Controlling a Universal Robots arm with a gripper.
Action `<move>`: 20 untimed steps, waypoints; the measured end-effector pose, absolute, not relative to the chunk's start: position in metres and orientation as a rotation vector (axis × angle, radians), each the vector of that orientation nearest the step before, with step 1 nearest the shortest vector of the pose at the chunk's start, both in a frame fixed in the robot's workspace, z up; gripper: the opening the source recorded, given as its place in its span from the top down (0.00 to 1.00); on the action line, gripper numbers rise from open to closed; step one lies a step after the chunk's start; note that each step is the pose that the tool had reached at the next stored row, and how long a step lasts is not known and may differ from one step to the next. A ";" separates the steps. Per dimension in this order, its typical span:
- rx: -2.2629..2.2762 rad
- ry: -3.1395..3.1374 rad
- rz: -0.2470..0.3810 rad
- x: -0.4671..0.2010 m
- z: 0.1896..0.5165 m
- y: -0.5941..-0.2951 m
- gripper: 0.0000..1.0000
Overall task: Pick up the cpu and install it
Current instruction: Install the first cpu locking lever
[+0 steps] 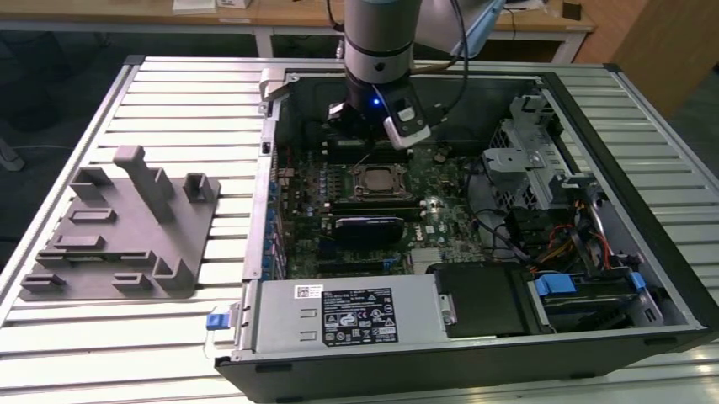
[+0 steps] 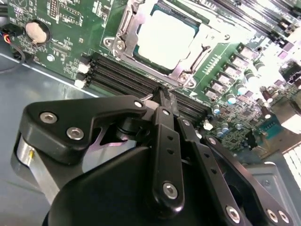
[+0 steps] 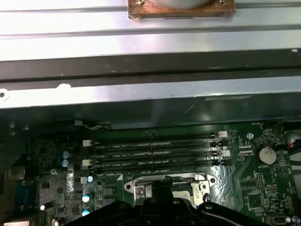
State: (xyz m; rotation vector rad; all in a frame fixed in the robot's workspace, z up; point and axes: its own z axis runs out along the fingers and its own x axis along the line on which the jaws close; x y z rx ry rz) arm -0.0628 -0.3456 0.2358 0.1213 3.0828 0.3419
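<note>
The cpu lies flat in its socket on the green circuit board, its pale metal top facing up and a metal frame closed around its edges. The hand hangs just beside that socket, over the row of black memory slots. Its fingers are drawn together with nothing between them, and their tips stand clear of the cpu. In the exterior view the arm reaches down into the open computer case, and the cpu sits near the middle of the board, on the near side of the hand. A round coin battery lies on the board, well apart from the socket. The case rests on a slatted metal worktop, and a grey plastic fixture stands on the slats at the exterior view's left.
</note>
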 end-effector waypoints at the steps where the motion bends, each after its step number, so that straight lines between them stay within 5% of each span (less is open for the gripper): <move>1: 0.121 3.083 0.342 -0.063 0.235 -0.345 0.89; 20: 0.121 3.082 0.342 -0.060 0.222 -0.337 0.89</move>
